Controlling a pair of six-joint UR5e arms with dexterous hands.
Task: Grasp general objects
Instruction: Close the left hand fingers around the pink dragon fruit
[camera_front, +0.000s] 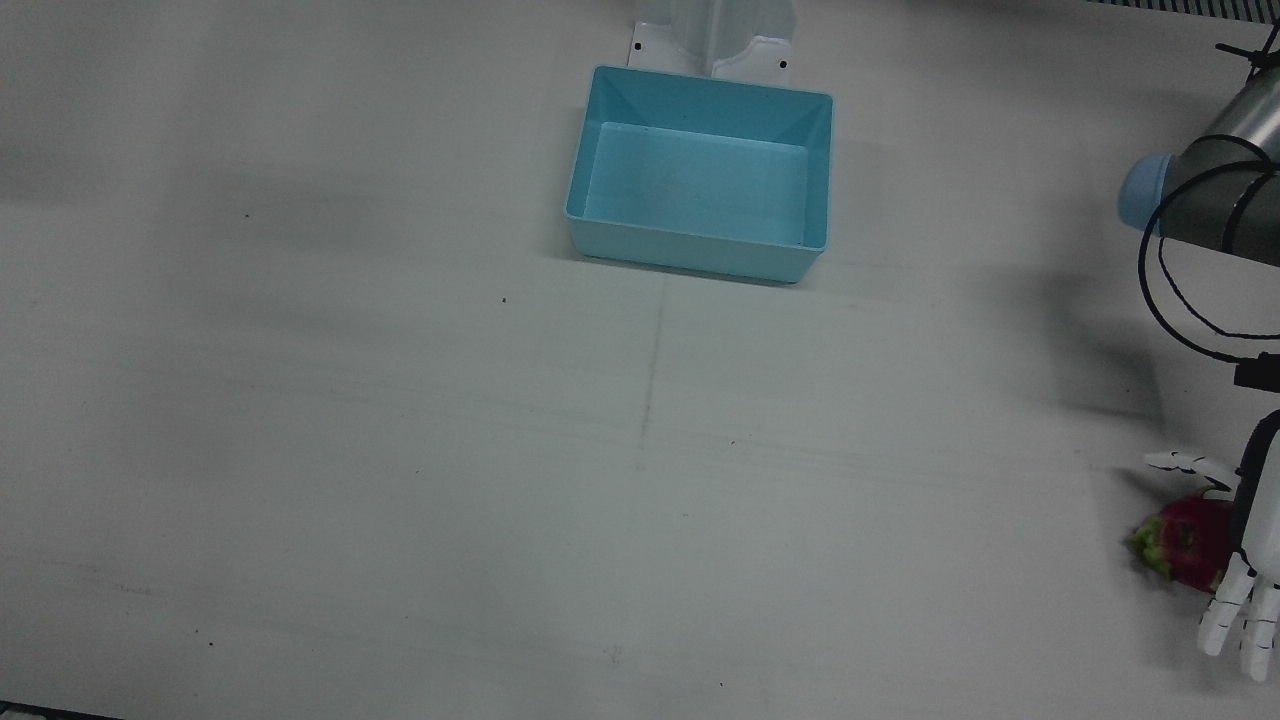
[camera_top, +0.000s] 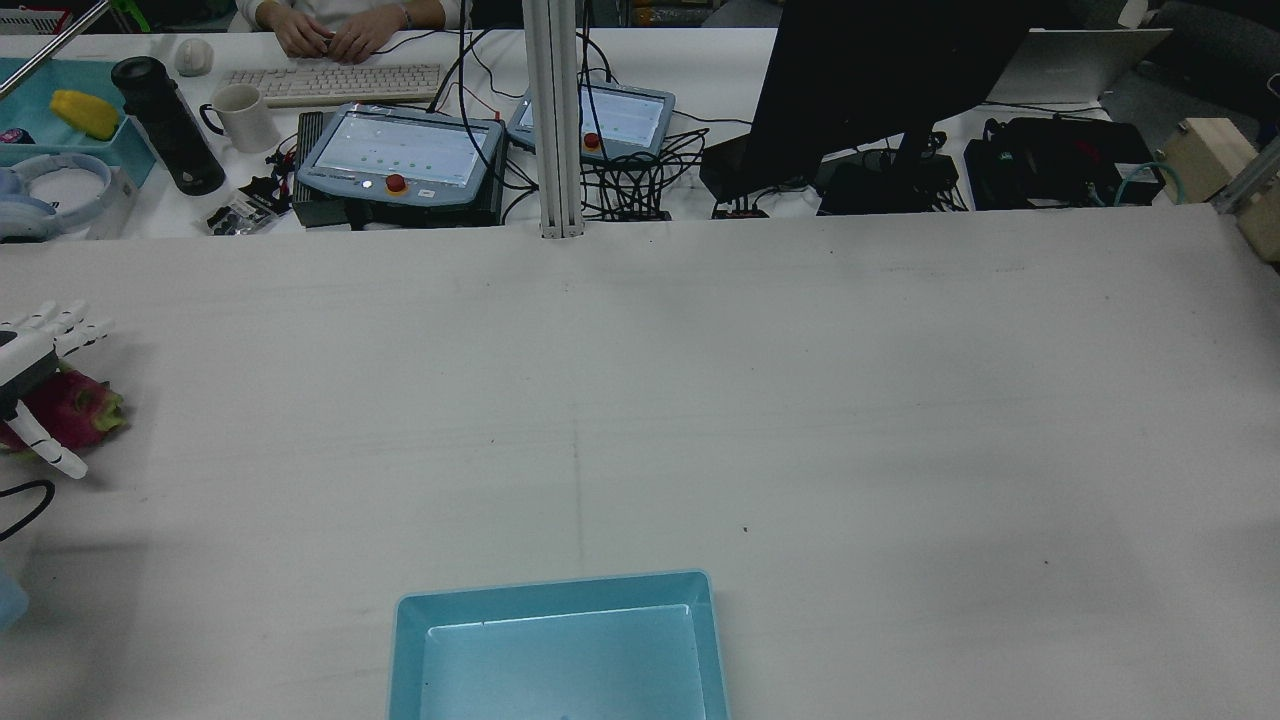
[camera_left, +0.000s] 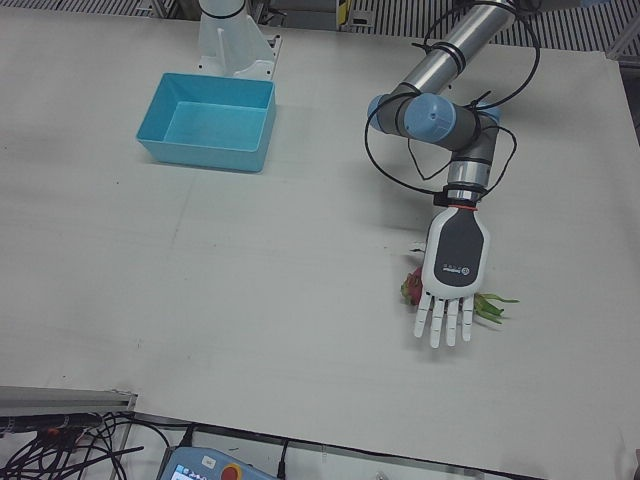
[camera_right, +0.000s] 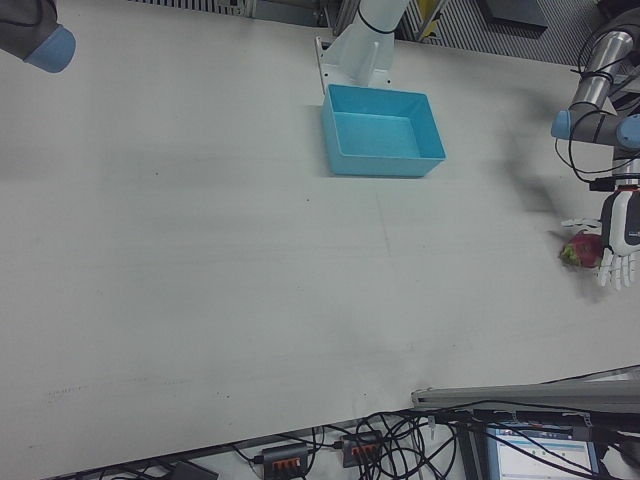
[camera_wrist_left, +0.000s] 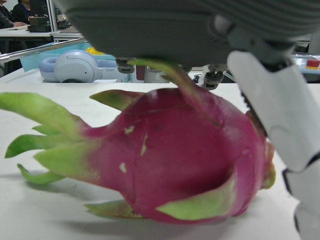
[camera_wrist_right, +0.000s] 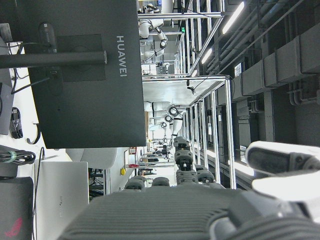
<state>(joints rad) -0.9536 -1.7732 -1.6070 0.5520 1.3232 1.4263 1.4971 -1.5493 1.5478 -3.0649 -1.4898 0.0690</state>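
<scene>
Left hand (camera_left: 452, 270) flat above magenta green-scaled dragon fruit (camera_front: 1185, 541) at table edge, fingers spread, nothing held. Contact unclear. Lower, wrap fruit body, avoid scales. Right hand (camera_wrist_right: 200, 210): state undeterminable.

dragon fruit (camera_front: 1185, 545): 1, far left edge | blue bin (camera_front: 700, 255): 1, centre, near robot | hands over table (camera_left: 452, 262): 1

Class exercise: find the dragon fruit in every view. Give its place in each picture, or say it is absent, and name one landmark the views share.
Front view: dragon fruit at lower right edge, under the left hand.
Rear view: far left.
Left-front view: right of centre, mostly hidden by the hand.
Right-front view: right edge.
Left hand view: fills the frame.
Right hand view: absent.
Landmark: blue bin.
</scene>
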